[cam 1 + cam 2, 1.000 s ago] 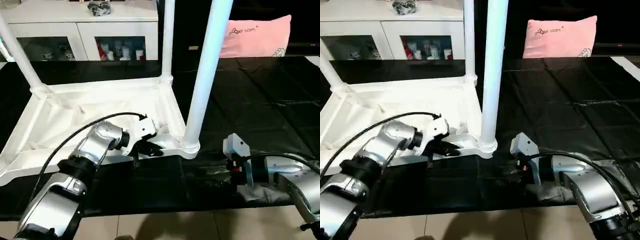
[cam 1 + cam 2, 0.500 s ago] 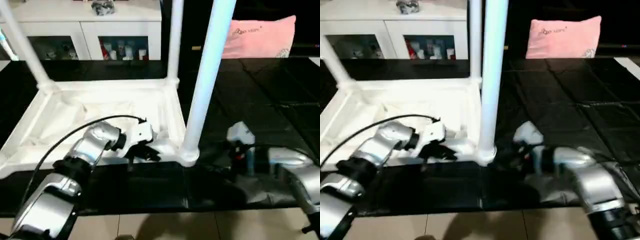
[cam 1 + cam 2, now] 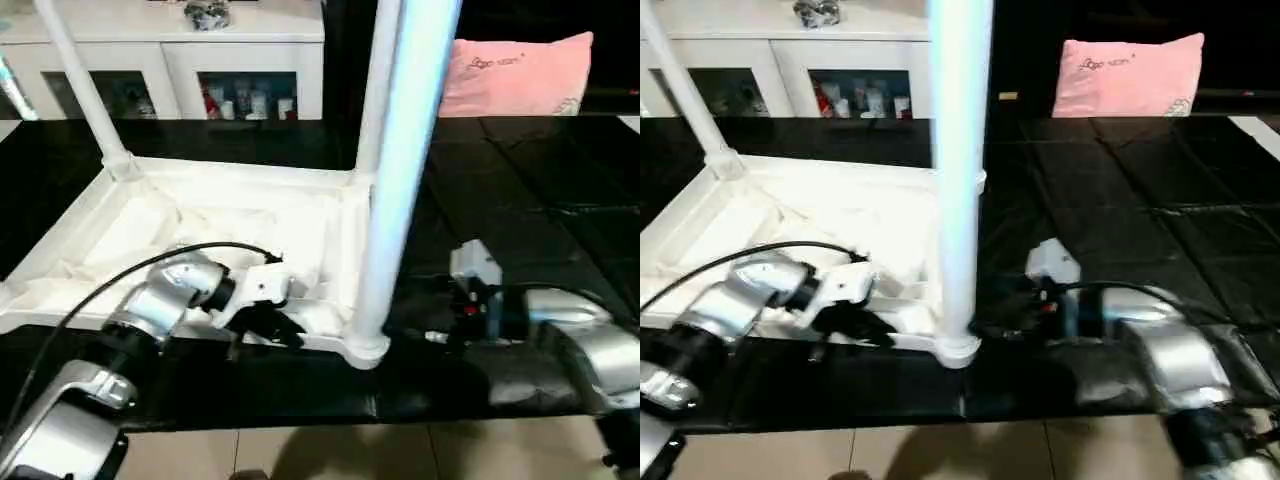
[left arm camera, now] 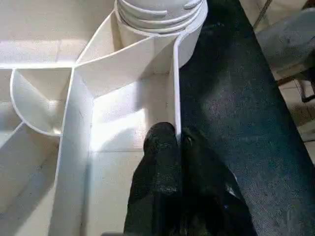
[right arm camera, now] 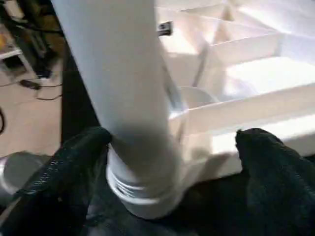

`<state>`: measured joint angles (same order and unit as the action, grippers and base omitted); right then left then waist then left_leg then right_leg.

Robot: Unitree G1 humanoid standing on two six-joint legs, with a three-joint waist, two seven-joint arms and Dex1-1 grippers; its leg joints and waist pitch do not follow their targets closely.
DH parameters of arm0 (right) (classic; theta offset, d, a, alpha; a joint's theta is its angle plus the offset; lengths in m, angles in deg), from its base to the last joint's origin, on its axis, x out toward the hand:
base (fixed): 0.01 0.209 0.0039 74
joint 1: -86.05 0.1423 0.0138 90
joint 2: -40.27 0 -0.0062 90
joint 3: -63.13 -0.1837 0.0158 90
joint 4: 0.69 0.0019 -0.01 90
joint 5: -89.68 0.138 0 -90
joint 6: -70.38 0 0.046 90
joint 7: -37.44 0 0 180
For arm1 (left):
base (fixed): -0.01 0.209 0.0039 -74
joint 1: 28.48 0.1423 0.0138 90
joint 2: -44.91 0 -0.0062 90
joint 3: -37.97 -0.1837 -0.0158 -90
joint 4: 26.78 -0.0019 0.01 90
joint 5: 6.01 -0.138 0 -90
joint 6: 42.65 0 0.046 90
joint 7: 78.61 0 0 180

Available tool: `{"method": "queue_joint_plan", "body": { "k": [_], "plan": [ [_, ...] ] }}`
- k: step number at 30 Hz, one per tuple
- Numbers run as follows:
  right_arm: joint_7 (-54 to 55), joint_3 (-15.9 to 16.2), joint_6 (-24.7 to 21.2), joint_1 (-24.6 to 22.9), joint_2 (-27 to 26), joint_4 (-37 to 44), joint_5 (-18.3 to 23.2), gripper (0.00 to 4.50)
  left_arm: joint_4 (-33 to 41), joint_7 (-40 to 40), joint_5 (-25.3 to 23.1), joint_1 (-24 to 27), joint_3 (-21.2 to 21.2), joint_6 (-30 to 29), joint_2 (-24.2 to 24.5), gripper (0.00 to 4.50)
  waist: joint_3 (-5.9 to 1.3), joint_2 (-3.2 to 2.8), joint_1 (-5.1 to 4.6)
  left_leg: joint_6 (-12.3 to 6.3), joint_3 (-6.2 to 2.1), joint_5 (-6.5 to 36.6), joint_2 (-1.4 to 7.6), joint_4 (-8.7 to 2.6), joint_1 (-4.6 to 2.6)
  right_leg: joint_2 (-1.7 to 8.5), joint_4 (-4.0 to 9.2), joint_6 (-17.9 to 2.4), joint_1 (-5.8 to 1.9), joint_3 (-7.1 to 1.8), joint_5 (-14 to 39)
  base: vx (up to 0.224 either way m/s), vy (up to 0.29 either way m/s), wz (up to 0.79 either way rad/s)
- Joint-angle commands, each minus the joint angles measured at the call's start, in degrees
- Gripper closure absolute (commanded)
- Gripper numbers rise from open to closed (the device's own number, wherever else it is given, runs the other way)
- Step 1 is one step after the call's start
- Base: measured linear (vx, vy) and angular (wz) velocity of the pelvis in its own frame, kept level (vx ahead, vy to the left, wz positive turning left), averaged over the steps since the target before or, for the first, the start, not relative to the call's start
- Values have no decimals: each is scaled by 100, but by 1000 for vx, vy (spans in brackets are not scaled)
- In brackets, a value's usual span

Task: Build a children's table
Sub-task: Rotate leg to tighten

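Head view: the white plastic ribbed tabletop [image 3: 200, 225] is lying upside down on the black mat [image 3: 520, 200], near white tube leg [image 3: 400, 170] standing in its corner socket.

Left wrist view: the left gripper [image 4: 178, 142] is pinching the tabletop's rim wall.

Right wrist view: the right gripper [image 5: 172, 142], fingers wide apart, is straddling the leg's base.

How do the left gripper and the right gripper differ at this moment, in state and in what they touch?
The left gripper is shut, pinching the thin side wall of the tabletop; the right gripper is open, its fingers standing on either side of the near leg without closing on it. The left gripper works astride the rim wall, the right gripper outside, at the leg's base. Both have black fingers and are near the same corner socket.
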<state>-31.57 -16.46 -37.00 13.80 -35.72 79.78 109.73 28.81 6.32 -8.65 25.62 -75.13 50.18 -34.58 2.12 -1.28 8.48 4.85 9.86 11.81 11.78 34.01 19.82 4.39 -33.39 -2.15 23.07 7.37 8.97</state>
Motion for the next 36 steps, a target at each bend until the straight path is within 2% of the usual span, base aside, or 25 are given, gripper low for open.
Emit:
{"method": "queue_joint_plan", "body": {
  "k": [1, 3, 6, 8, 10, 12, 14, 21, 25, 31, 32, 34, 35, 36],
  "plan": [
    [-184, 124, 181, 164, 8, -140, -79, 42, 210, 273, -74, -5, -252, 109, -84, 450, -365, 68, -17, -414, -30, 644, 181, -367, 21, 461, 393, -579, -340, -331, 1911, 0, 0, 0],
    [-305, 165, 247, 227, -17, -252, -130, 80, 238, 276, -71, -6, -261, 96, -78, 450, -367, 73, -2, -433, -21, 594, 183, -360, 15, 455, 379, -630, -333, -345, 1802, 0, 0, 0],
    [-560, 249, 388, 413, -77, -545, -220, 98, 271, 277, -78, -16, -284, 95, -64, 450, -369, 92, 11, -447, -19, 579, 183, -356, 28, 460, 368, -643, -339, -340, 1799, 0, 0, 0],
    [-636, 287, 428, 491, -92, -672, -241, 128, 275, 279, -81, -14, -289, 101, -64, 450, -368, 87, 12, -434, -19, 571, 180, -356, 22, 461, 371, -636, -339, -341, 1844, 0, 0, 0],
    [-752, 328, 465, 557, -99, -781, -207, 133, 293, 286, -79, -4, -298, 93, -57, 450, -370, 101, 15, -450, -17, 561, 186, -354, 20, 457, 365, -643, -336, -346, 1809, 0, 0, 0],
    [-882, 360, 473, 605, -103, -874, -173, 167, 304, 291, -79, 5, -312, 89, -49, 450, -374, 90, 17, -458, -22, 545, 193, -354, 20, 461, 356, -664, -338, -347, 1776, 0, 0, 0],
    [-1035, 371, 516, 653, -126, -998, -198, 170, 307, 300, -87, 16, -322, 94, -35, 450, -379, 89, 20, -468, -19, 543, 192, -348, 20, 461, 347, -697, -337, -346, 1737, 0, 0, 0],
    [-1210, 431, 503, 699, -164, -1129, -200, 237, 240, 306, -112, 9, -316, 120, -13, 450, -380, 78, 29, -464, -22, 506, 188, -348, 28, 455, 341, -709, -342, -345, 1689, 0, 0, 0],
    [-1244, 431, 471, 699, -177, -1139, -165, 245, 232, 304, -113, 8, -308, 91, -7, 450, -378, 77, 29, -442, -21, 547, 184, -348, 22, 456, 356, -667, -342, -343, 1797, 0, 0, 0],
    [-1294, 378, 417, 535, -248, -1068, -112, 250, 152, 100, -102, -10, -218, -144, -90, 450, -383, 66, 24, -438, -23, 553, 186, -347, 24, 449, 348, -709, -345, -341, 1712, 0, 0, 0],
    [-1275, 377, 404, 498, -264, -1032, -102, 250, 142, 64, -96, -16, -199, -195, -107, 450, -382, 42, 23, -431, -22, 574, 187, -346, 20, 451, 361, -709, -342, -340, 1735, 0, 0, 0],
    [-1173, 324, 367, 434, -329, -1001, -52, 250, 115, -72, -80, -34, -135, -313, -166, 450, -384, 50, 32, -429, -21, 587, 187, -346, 18, 449, 361, -707, -345, -342, 1740, 0, 0, 0],
    [-1024, 278, 419, 420, -385, -1022, -75, 250, 95, -189, -80, -43, -92, -368, -204, 450, -382, 16, 40, -420, -31, 609, 186, -349, 18, 453, 364, -710, -344, -334, 1772, 0, 0, 0],
    [-919, 246, 459, 411, -425, -1037, -96, 250, 82, -269, -80, -48, -63, -406, -229, 450, -376, 39, 29, -411, -26, 642, 183, -353, 16, 447, 380, -694, -340, -334, 1812, 0, 0, 0]
  ]
}}
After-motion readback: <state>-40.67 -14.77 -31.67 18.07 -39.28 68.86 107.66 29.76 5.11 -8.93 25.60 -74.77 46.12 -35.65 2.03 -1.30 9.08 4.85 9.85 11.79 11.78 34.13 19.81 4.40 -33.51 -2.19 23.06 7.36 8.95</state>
